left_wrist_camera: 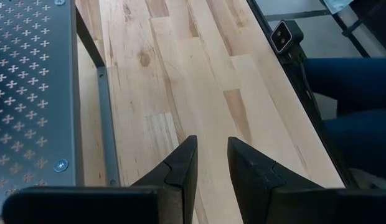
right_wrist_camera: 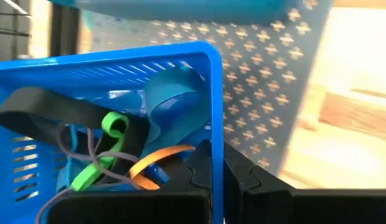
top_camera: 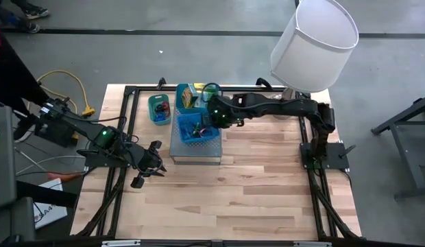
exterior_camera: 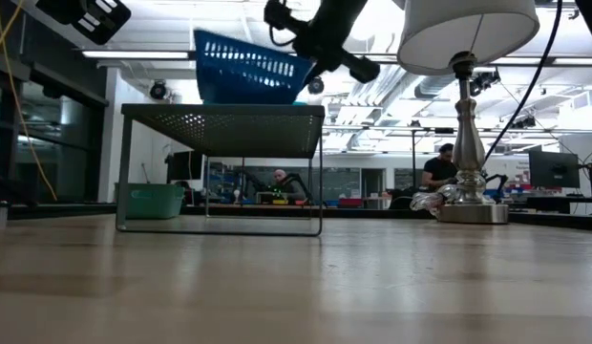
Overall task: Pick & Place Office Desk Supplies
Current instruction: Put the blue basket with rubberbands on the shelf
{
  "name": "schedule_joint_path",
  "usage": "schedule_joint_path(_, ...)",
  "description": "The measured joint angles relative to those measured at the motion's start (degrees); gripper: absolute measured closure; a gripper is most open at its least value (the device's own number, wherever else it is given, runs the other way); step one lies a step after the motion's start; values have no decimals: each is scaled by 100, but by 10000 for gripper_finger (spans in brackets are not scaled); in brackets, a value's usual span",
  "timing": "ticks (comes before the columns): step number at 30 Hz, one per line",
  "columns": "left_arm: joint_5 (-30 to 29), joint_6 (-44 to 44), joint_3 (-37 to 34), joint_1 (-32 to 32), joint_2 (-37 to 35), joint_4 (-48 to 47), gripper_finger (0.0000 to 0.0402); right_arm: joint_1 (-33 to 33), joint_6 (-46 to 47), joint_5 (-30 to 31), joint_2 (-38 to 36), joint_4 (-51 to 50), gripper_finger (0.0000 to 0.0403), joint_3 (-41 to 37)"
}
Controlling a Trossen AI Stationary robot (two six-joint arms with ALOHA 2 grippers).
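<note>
From above, the right end effector (top_camera: 214, 118) is reaching across the far part of the wooden counter (top_camera: 267, 185) to the blue basket (top_camera: 196, 129), which is sitting on the grey perforated metal stand (top_camera: 196, 147) near the far edge. A green bin to the left of the stand and a teal bin (top_camera: 187, 96) on the stand's far end are holding more supplies. The left end effector (top_camera: 152, 165) is hovering near the counter's left edge, just beside the stand, apparently waiting. The lamp's white shade (top_camera: 314, 42) is overhanging the far right corner.

At counter level, the basket (exterior_camera: 250, 67) is tilting on the stand's top (exterior_camera: 224, 124), one side lifted, with the right end effector (exterior_camera: 320, 48) at the lower end of its rim; judging by that, it is being tipped or lifted by its wall. The lamp's metal base (exterior_camera: 471, 205) is standing to the right.

The left wrist view is showing its dark wedge fingers (left_wrist_camera: 180, 171) parted, nothing between them, above bare pale planks beside the stand's star-punched sheet (left_wrist_camera: 31, 93).

The right wrist view is showing its fingers (right_wrist_camera: 199, 168) pinched together on the basket's thin slotted plastic wall (right_wrist_camera: 215, 124). Inside, the supplies are lying tangled: a green rubber band (right_wrist_camera: 103, 155), an orange band (right_wrist_camera: 159, 158), a broad dark band (right_wrist_camera: 50, 109) and a blue loop (right_wrist_camera: 174, 102).
</note>
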Motion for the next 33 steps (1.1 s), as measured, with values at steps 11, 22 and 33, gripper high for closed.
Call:
schedule_joint_path(11,0,1,0,1,0,16,319,-164,205,269,286,6,399,9)
schedule_joint_path(22,0,0,0,0,-2,192,319,-238,200,457,282,-1,399,3)
schedule_joint_path(33,0,0,0,2,0,236,319,-197,41,452,282,49,399,2)
